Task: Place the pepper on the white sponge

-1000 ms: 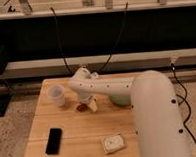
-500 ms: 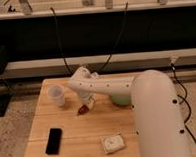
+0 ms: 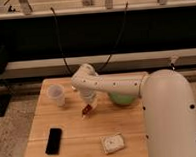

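Note:
The pepper (image 3: 86,111) is a small dark red piece hanging at the tip of my gripper (image 3: 87,107), just above the wooden table (image 3: 75,139) near its middle. The gripper reaches down from the white arm that comes in from the right, and it is shut on the pepper. The white sponge (image 3: 112,143) lies flat on the table near the front, to the right of and below the gripper, apart from it.
A white cup-like container (image 3: 57,95) stands at the table's left back. A black phone-like rectangle (image 3: 53,141) lies at the front left. A green object (image 3: 122,98) sits behind the arm. A dark railing and cables run behind the table.
The gripper with the pepper has moved a little toward the front of the table and lower in view. The sponge, cup and black rectangle have not moved.

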Controlling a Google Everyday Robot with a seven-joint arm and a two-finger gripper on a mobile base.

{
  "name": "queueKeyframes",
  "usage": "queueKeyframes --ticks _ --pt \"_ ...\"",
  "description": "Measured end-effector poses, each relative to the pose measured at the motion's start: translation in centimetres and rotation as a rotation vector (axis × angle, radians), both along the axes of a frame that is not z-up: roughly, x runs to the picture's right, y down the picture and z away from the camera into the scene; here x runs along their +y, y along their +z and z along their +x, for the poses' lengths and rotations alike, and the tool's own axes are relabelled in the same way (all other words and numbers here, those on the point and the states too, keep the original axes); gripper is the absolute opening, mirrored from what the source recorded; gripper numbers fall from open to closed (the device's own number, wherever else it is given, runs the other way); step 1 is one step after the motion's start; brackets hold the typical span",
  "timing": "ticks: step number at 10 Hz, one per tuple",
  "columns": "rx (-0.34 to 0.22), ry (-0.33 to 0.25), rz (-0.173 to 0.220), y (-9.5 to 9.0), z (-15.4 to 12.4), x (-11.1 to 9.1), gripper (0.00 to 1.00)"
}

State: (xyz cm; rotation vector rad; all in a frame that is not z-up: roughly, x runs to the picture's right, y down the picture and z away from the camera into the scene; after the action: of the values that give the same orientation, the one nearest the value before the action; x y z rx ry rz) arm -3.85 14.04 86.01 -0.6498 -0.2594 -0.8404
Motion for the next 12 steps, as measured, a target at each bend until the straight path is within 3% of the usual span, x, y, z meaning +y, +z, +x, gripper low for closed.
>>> queueKeyframes --ticks 6,12 --pt "0.002 0.066 0.007 -4.1 2.8 0.8 0.00" --pt "0.000 0.123 -0.005 -7.6 6.1 3.6 0.00"
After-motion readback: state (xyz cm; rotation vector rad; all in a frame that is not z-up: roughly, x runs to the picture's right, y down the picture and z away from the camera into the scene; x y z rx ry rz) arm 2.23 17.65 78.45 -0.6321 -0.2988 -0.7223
